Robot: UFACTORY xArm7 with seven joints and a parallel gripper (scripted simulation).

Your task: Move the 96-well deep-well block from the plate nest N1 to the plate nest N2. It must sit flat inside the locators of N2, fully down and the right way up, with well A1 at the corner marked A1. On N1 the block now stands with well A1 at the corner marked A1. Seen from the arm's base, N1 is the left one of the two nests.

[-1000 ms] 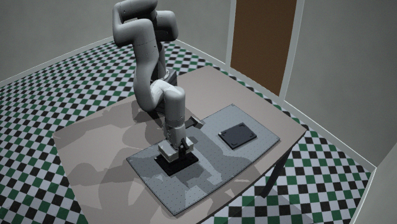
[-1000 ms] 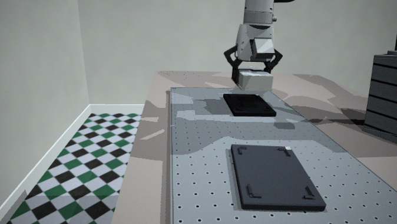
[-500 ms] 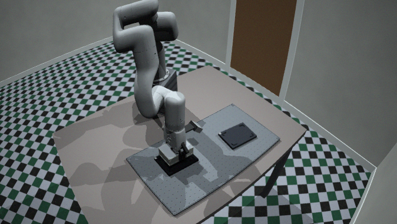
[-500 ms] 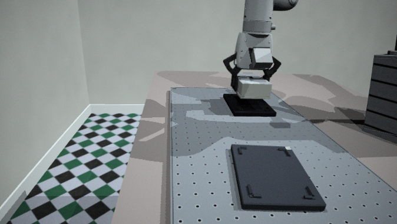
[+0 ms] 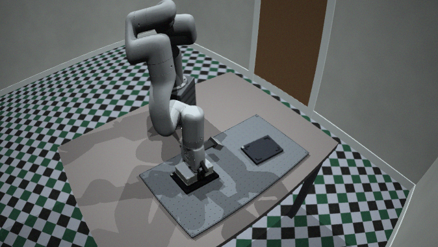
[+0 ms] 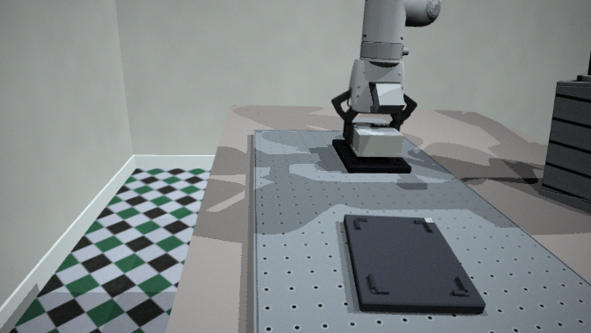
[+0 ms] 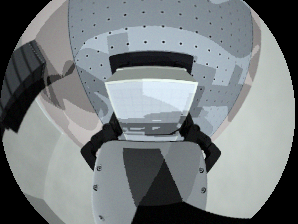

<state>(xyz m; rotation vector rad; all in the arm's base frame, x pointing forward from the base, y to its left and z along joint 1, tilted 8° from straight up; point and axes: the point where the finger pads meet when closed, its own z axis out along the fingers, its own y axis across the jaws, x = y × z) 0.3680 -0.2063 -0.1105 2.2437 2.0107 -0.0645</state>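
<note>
1. Sitting on a dark nest near the far end of the perforated plate, the deep-well block looks down on it or nearly so; cannot tell if fully seated.
2. Gripper clamped on the block's sides, arm vertical above.
3. Other nest bare, well apart toward the plate's near end.
4. Table beneath.
</note>
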